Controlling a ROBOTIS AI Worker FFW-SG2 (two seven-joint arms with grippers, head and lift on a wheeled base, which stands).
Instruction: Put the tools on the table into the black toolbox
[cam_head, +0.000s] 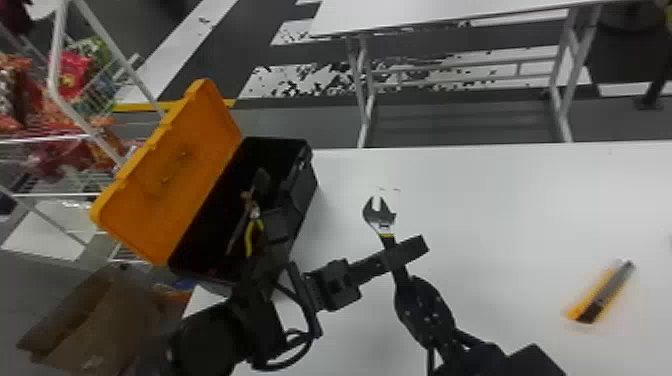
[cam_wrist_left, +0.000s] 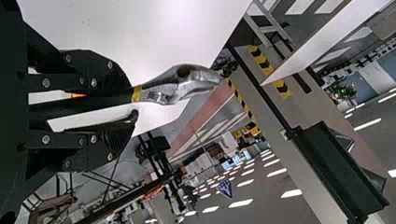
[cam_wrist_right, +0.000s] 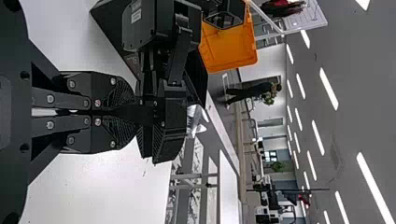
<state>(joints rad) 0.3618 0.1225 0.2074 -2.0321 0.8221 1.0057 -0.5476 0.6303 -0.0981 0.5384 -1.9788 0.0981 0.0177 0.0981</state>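
Head view: the orange-lidded black toolbox (cam_head: 300, 187) stands open at the desk's (cam_head: 500, 200) left end, yellow-handled pliers (cam_head: 254, 227) inside. The left gripper (cam_head: 412, 246) comes in from the left, crossing the adjustable wrench (cam_head: 380, 215), whose head points forward. The right gripper (cam_head: 400, 272) reaches up from the bottom right, in line with the handle. A yellow-and-black cutter (cam_head: 600, 295) lies well apart at the right.

Left wrist view: the left gripper's fingers are parted, one on each side of the wrench, pale desk showing in the gap; whether either touches is unclear. A blue triangular sign (cam_wrist_left: 225, 188) hangs beyond, unreadable.

Right wrist view: the right gripper is clamped on the wrench's handle. The left arm bears a small pale label (cam_wrist_right: 136, 11), its print too small to read.
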